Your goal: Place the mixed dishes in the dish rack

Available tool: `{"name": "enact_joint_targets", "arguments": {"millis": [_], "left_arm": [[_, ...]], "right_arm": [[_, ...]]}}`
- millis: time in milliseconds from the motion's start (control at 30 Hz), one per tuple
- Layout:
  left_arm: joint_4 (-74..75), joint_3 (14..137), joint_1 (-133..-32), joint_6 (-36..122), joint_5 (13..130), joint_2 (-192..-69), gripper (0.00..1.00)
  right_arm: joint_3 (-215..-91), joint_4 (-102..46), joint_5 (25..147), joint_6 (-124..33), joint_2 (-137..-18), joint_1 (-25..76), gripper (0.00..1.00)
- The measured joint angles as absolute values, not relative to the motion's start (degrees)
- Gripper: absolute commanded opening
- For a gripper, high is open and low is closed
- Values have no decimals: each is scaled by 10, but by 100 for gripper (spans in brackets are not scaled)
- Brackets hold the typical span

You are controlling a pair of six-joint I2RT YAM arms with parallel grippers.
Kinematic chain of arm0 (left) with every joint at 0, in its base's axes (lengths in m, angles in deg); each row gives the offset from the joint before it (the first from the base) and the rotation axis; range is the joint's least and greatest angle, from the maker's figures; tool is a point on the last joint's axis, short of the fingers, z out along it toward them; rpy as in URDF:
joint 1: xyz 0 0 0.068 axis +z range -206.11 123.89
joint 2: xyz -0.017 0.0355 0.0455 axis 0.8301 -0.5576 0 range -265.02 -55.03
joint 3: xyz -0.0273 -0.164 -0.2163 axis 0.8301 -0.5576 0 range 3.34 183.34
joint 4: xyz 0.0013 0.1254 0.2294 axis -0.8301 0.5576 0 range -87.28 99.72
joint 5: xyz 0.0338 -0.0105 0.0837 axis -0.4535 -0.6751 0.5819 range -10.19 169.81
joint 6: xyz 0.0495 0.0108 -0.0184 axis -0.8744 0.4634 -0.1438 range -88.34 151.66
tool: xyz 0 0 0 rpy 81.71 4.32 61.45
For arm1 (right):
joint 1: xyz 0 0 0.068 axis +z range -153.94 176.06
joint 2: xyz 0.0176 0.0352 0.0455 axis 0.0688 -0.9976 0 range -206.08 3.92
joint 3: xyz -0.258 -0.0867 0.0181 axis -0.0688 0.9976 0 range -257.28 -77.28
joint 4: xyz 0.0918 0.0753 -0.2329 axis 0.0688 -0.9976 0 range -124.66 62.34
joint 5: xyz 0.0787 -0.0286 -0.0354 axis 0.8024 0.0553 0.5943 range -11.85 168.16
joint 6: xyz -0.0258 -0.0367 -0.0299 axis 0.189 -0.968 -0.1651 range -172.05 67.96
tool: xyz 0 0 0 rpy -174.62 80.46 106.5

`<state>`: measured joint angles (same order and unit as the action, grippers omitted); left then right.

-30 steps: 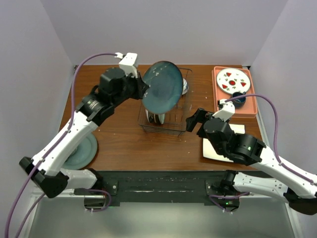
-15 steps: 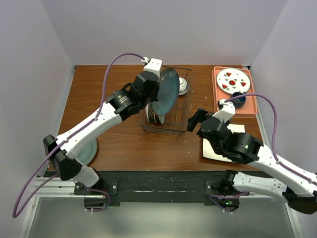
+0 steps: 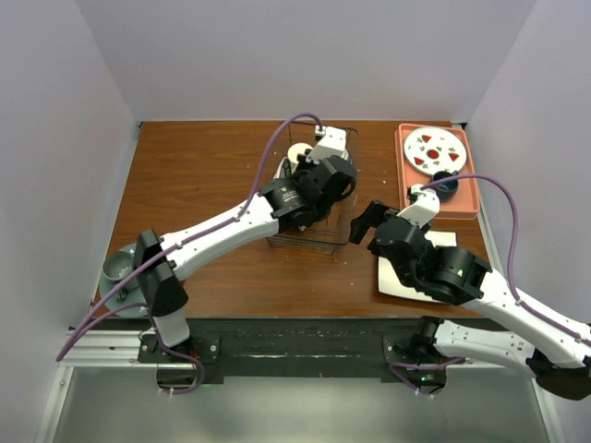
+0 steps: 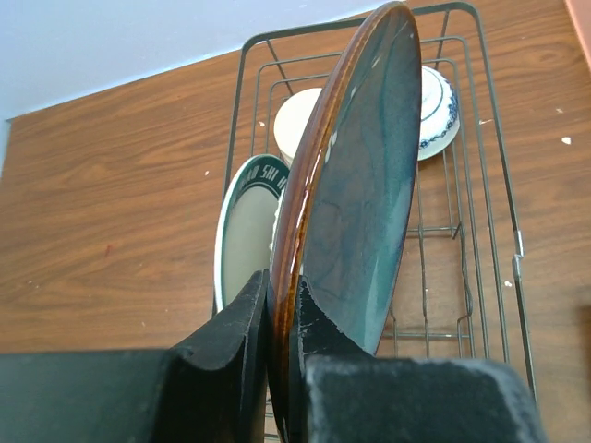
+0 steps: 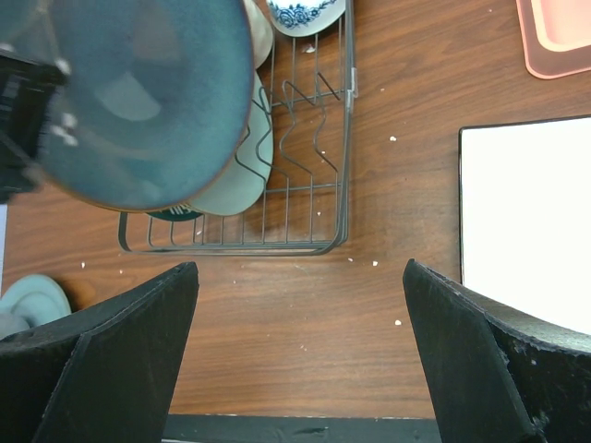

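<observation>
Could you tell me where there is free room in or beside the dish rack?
Free: the dish rack's slots between the pale green flower plate and the wall nearest the white square plate; also the bare wood beyond that wall. Crowded: its other side, where the left gripper holds the teal-blue plate.

teal-blue plate (image 4: 360,185) on edge over dish rack (image 5: 277,231)

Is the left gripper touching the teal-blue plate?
Touching. The left wrist view shows the left gripper shut on the teal-blue plate, with one finger pressed against each face near its brown rim.
</observation>
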<state>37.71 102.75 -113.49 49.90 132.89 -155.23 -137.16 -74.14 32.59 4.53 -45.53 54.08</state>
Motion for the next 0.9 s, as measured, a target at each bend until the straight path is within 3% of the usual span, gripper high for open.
{"name": "enact_joint_targets", "arguments": {"millis": [900], "left_arm": [[414, 1034, -1149, 597, 1416, -1637, 0]], "right_arm": [[-1354, -735, 342, 48, -415, 526, 97]]}}
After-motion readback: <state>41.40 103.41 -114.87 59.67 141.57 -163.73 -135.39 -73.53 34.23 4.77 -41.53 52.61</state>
